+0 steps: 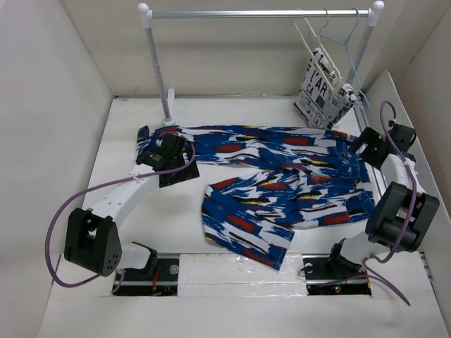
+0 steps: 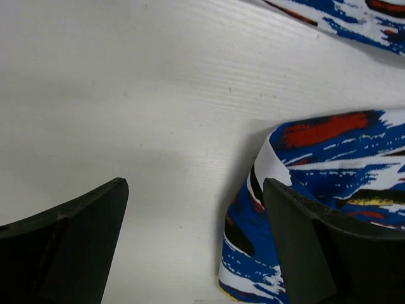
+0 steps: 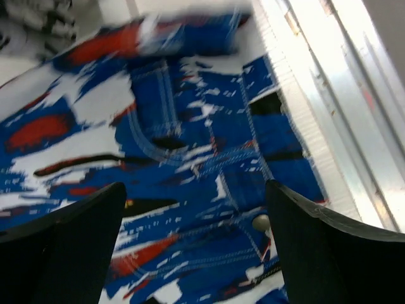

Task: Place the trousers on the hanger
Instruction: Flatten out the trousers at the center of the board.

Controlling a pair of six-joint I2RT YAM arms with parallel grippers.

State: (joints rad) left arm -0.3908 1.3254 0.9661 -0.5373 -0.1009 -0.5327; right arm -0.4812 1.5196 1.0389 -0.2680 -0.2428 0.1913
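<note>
The only writing you can read is on the black-and-white newsprint cloth (image 1: 320, 95) that hangs at the far right. It has large black letters, and "AR" is clear, but the other letters are too small to be sure.

The trousers (image 1: 282, 183) lie flat on the white table (image 1: 176, 218), not on the hanger. The waist is at the right side. One leg runs straight to the left along the far side, and its hem ends beyond your left gripper (image 1: 169, 149). The other leg is bent and points toward the near left. The cloth is soft, with a blue and white print and red, yellow and black streaks. In the right wrist view, which is a little blurred, you see pale stitching, a curved pocket seam and a small round button (image 3: 260, 222).

The hanger (image 1: 313, 49) is thin, pale beige and triangular. It hangs on the metal rail (image 1: 261, 13) at the far right, beside a light blue wire hanger (image 1: 349, 49).

Your left fingers (image 2: 76, 240) stand wide apart, with bare table between them. The bent leg lies at the inner side of one finger, and it does not touch. Your right gripper (image 1: 363, 141) is above the waist, its fingers (image 3: 69, 240) also wide apart, clamped on nothing.
</note>
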